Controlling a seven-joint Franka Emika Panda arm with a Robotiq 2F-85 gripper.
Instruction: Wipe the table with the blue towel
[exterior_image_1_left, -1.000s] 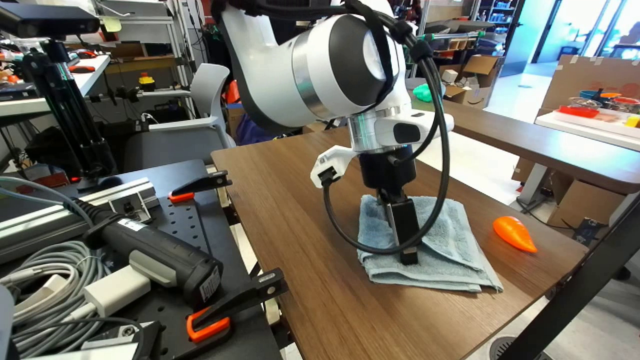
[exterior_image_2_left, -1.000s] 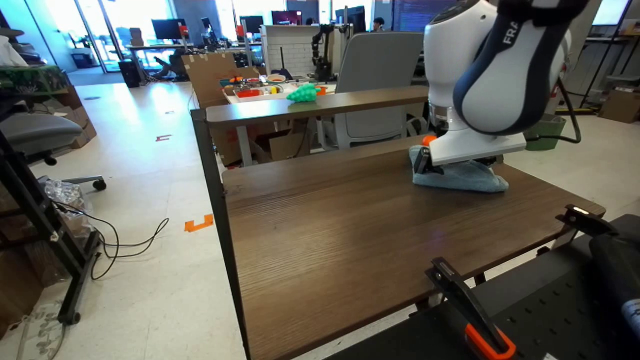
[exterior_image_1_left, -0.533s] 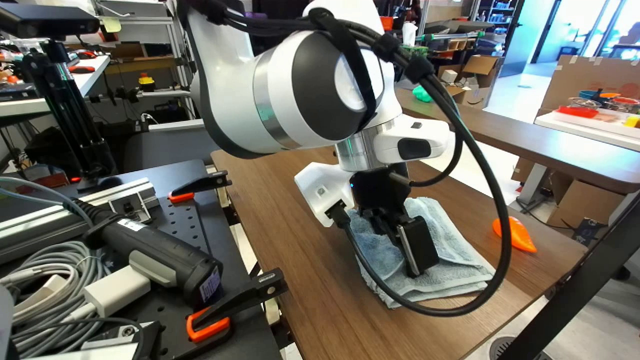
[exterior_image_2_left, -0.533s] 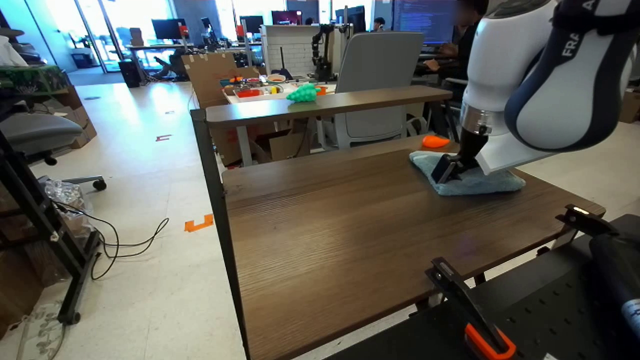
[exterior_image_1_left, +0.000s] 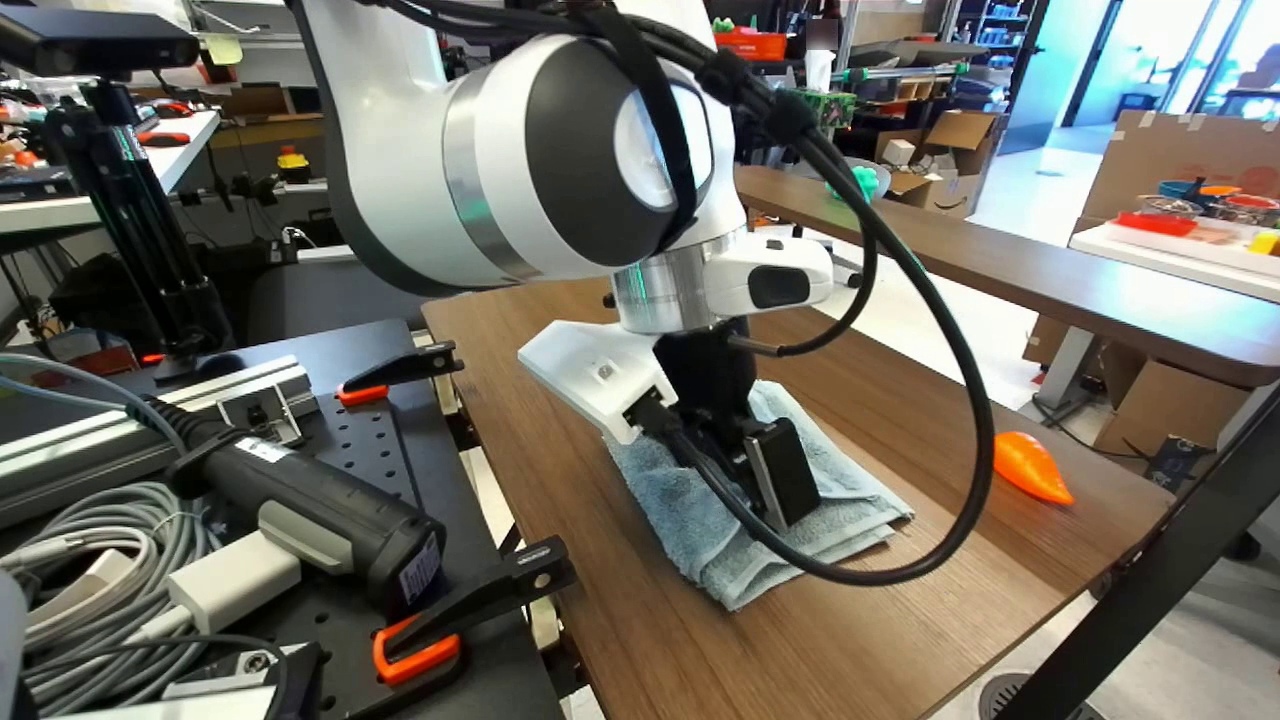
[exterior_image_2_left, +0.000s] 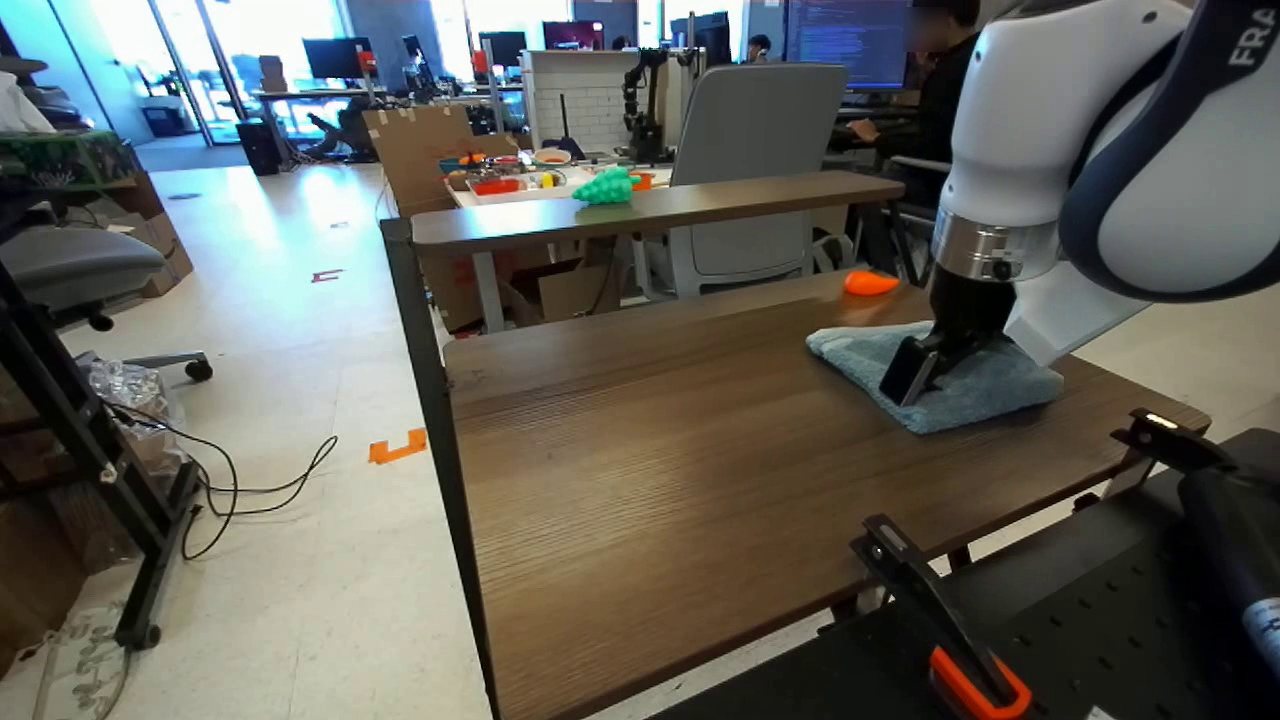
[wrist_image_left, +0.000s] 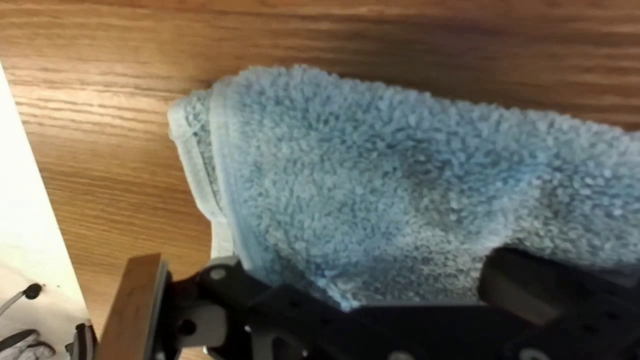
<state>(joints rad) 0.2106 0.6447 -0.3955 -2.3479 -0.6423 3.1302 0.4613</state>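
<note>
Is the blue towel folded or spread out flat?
Folded: at one end of the towel, the wrist view shows a lower layer's hem peeking out beneath the upper one.

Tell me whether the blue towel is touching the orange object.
Apart. In both exterior views, a strip of the table shows between the blue towel and the orange object.

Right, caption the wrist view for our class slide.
An open robot hand at a folded blue towel on a brown table.
</note>
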